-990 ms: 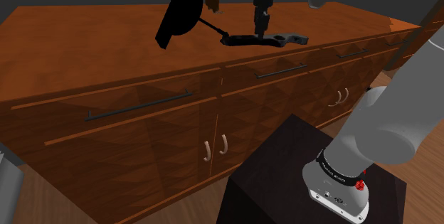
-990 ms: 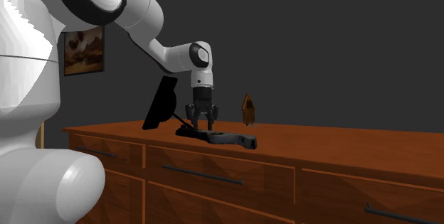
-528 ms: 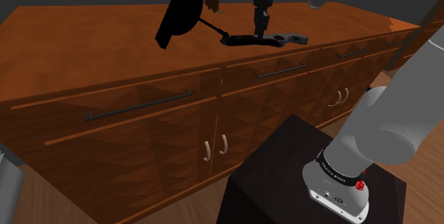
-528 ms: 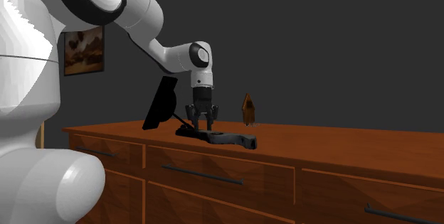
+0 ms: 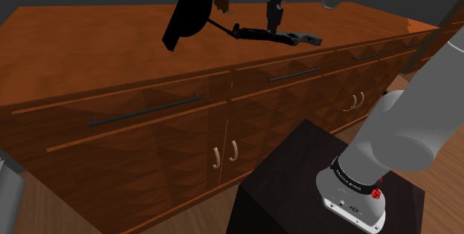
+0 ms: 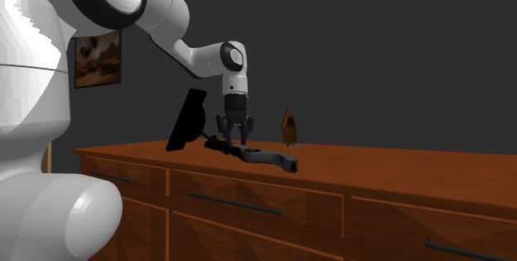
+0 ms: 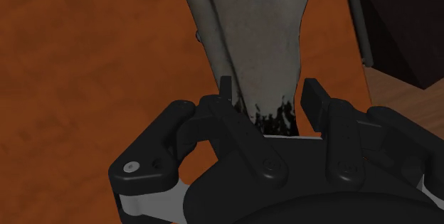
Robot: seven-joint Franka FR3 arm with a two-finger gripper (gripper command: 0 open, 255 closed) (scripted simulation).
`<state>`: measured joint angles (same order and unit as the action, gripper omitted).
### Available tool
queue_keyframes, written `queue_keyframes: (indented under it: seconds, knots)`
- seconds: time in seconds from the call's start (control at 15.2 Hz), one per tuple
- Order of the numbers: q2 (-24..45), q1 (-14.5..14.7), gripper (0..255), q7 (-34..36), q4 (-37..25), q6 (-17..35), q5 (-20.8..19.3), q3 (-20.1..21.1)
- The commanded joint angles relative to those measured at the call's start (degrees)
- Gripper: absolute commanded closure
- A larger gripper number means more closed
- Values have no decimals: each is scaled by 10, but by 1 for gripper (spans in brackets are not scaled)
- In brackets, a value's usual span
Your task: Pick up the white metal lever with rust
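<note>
Since half a second ago the gripper (image 5: 274,26) has risen a little above the middle of the shoulder view's upper edge, its fingers pinching the lever (image 5: 299,37) across its shank. The lever's left end is now lifted off the wood, while its right end looks to sit where it did, on or just above the top. So the grasp seems to hold, and the lift is begun but not finished. In the wrist view the lever (image 7: 256,38) shows pale grey with dark blotches near the fingers. In the second exterior view, going left to right, a framed picture (image 6: 91,59) hangs on the dark grey wall. Then a black tilted panel (image 6: 187,120) stands on the brown wooden sideboard (image 6: 398,164), then the gripper (image 6: 234,141) holds the slanting lever (image 6: 269,159), and a small brown object (image 6: 288,127) stands behind. Drawers with dark bar handles (image 6: 236,204) run below.
</note>
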<state>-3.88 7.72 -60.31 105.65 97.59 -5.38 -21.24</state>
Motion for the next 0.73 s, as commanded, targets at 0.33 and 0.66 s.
queue_keyframes:
  seconds: [0.33, 0.66]
  knots:
    - [3, 0, 255, -5, -59, -56, 1, 0]
    - [7, 0, 255, -8, -88, -81, 3, 0]
